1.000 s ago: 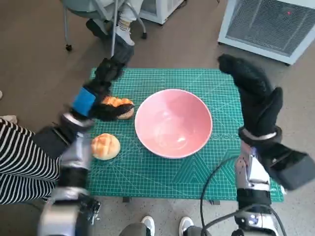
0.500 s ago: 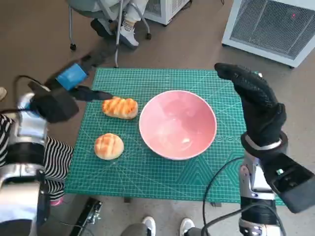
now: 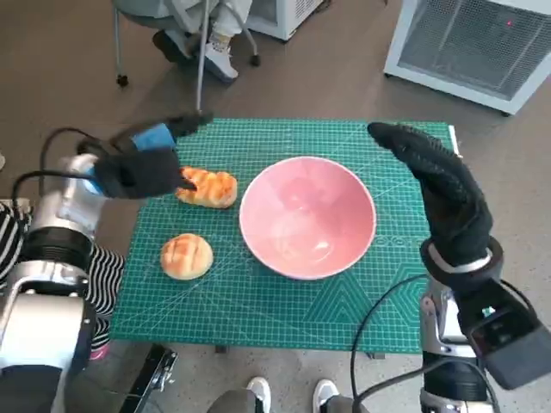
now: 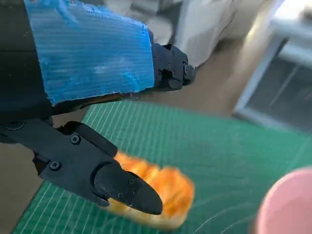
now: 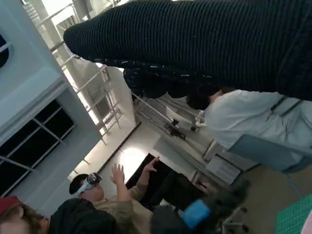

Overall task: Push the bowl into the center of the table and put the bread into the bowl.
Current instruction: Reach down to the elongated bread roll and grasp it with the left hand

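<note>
A pink bowl (image 3: 307,217) stands near the middle of the green mat (image 3: 284,292). Left of it lies a long grilled bread (image 3: 207,187), also seen in the left wrist view as an orange bread (image 4: 161,187). A round bun (image 3: 185,256) lies nearer the front left. My left hand (image 3: 142,168) hovers just left of the long bread, fingers spread, holding nothing; its fingertips (image 4: 126,192) sit over the bread. My right hand (image 3: 439,194) is raised flat beside the bowl's right rim, empty.
A chair and a person's feet (image 3: 211,52) are beyond the table's far edge. A white grilled unit (image 3: 473,43) stands at the far right. Striped fabric (image 3: 17,249) shows at the left edge. People (image 5: 92,204) appear in the right wrist view.
My left hand was above the long bread, swung out left, then came back toward it. The right hand shifted slightly. The view shifted a little.
</note>
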Tool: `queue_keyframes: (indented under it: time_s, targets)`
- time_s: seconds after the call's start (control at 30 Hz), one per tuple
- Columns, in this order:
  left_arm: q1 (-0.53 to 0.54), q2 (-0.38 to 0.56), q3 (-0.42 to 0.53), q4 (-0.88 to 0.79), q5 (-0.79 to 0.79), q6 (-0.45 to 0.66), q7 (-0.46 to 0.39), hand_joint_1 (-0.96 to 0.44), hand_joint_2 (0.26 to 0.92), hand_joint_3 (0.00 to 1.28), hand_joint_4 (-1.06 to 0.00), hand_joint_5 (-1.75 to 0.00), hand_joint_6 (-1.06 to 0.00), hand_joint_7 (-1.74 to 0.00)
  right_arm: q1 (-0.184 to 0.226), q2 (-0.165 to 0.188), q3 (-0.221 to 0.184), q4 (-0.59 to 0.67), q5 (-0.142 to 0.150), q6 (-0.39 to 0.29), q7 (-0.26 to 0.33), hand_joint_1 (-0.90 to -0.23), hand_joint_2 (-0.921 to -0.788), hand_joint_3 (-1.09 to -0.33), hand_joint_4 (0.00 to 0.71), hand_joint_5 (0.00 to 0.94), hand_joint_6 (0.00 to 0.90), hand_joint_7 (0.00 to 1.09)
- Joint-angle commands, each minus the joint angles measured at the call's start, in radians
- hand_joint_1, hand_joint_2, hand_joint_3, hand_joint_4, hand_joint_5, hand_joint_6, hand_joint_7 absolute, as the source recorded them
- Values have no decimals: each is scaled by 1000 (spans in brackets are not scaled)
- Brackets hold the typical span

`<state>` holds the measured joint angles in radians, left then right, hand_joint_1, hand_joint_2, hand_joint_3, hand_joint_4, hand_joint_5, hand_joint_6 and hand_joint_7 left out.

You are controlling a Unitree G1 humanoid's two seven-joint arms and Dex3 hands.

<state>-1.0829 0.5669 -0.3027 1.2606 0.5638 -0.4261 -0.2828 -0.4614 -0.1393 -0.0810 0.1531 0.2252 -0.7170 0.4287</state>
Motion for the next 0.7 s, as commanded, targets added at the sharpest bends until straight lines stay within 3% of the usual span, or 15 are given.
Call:
queue_keyframes:
  time_s: [0.03,0.37,0.7]
  targets:
    - [-37,-15,-53,33,51,48,41,-370,749,4,-98,-1,-214,-11,23,-11,6,-4,-6,5,-4,-704,-921,-703,130,1,33,426]
    - [-30,-66,-140,70,118,136,74,-425,758,4,-97,0,-209,-2,32,-9,12,-20,-9,10,-17,-702,-921,-706,133,2,25,442]
    - [-11,-112,-168,98,117,206,63,-414,763,3,-102,-3,-202,0,51,-16,17,-37,-14,12,-22,-699,-921,-715,130,0,9,453]
